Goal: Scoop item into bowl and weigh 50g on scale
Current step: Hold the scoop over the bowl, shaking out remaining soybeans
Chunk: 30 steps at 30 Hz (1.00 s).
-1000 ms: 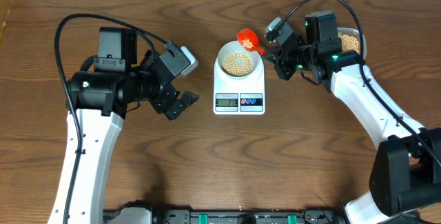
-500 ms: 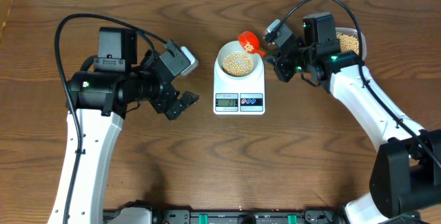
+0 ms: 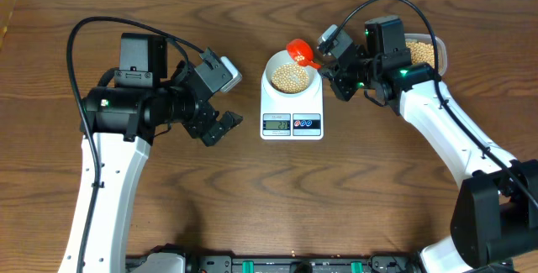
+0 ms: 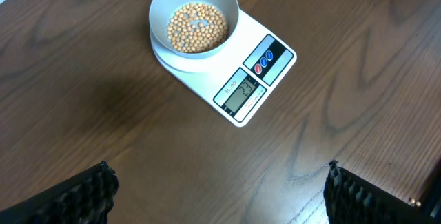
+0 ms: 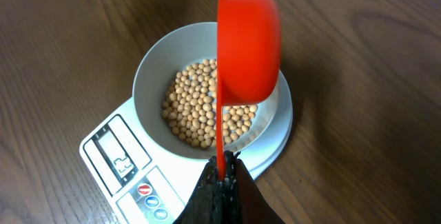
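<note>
Your beans (image 5: 200, 110) lie in the bowl (image 5: 148, 72), which sits on the scale (image 5: 114, 155). The red scoop (image 5: 248, 45) hangs tipped over the bowl's rim, its handle running straight back to your right gripper (image 5: 222, 174), which is clenched on it. Your left gripper (image 3: 220, 128) stands released, well apart to the left.

A dark wood-grain table (image 3: 269, 206) is shown. A red scoop (image 3: 300, 51) is held tilted above it; a clear tub (image 3: 440, 55) is set at far right.
</note>
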### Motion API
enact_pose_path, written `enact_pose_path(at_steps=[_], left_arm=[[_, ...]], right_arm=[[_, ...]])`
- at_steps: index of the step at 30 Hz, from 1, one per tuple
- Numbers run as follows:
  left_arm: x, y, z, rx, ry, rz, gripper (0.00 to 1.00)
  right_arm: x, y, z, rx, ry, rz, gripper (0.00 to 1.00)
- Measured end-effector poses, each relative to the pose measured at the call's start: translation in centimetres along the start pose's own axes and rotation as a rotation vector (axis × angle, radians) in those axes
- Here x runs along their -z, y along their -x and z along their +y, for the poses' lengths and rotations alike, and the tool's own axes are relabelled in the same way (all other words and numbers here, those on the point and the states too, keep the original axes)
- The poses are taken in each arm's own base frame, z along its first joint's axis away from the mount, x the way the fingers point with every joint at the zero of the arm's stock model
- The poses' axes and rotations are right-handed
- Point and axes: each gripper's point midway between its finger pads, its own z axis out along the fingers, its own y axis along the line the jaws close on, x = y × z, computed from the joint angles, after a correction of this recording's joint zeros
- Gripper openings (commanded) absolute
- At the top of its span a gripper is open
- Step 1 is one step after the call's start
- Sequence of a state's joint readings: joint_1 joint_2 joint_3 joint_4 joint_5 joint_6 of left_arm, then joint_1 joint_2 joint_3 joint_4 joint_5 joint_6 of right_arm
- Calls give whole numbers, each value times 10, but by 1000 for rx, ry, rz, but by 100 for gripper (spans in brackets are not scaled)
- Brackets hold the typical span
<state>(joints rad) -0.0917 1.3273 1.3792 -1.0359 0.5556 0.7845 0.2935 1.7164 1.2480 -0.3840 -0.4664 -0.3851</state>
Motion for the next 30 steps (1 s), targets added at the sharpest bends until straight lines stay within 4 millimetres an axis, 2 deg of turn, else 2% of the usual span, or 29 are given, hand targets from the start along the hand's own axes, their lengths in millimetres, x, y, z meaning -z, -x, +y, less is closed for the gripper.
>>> enact_pose_path(at_steps=[9,20,28,30], left_arm=[[0,0,0,0,0,0,98],[0,0,0,-2,0,0,98],[0,0,0,-2,0,0,98],[0,0,0,-2,0,0,98]], right_arm=[[2,2,0,9,-18,1,1],[2,7,10,84,-47,15,1],[2,2,-3,133,-147,63,1],[0,2,-1,150,-155,71,1]])
